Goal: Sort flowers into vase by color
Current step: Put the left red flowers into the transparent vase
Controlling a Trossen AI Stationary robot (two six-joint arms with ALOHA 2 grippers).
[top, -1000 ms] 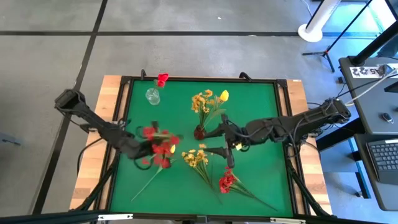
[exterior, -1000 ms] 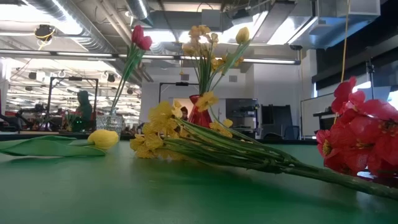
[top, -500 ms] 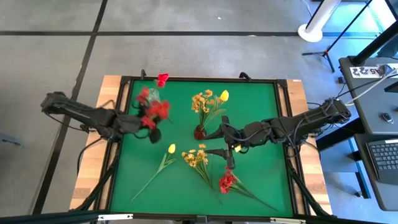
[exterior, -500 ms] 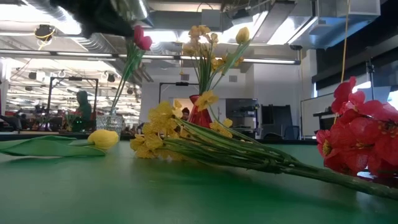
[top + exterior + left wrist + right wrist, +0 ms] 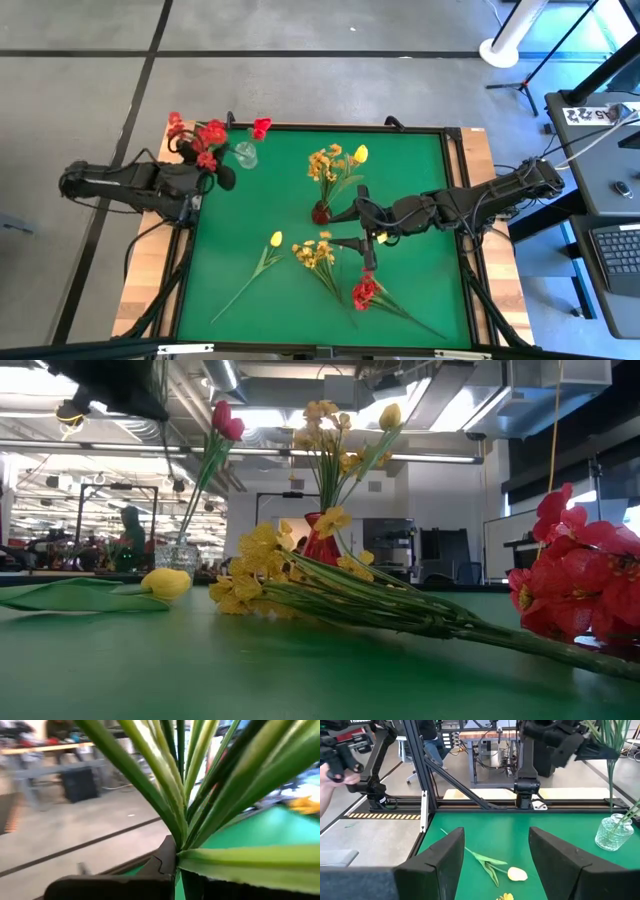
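On the green table [image 5: 420,290], our left gripper [image 5: 200,172] is clamped on a red spray [image 5: 200,135] at the far left corner beside the glass vase [image 5: 246,154]; swinging stems could topple it. Our right gripper [image 5: 362,230] waits open mid-table.

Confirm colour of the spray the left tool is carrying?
Red. The spray in the left tool has red blossoms; the high view shows it best.

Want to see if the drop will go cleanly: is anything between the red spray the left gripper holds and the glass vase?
No separate obstacle shows. The left gripper holds the red spray beside the glass vase, but that vase already holds a red tulip, which the spray's stems must slip past.
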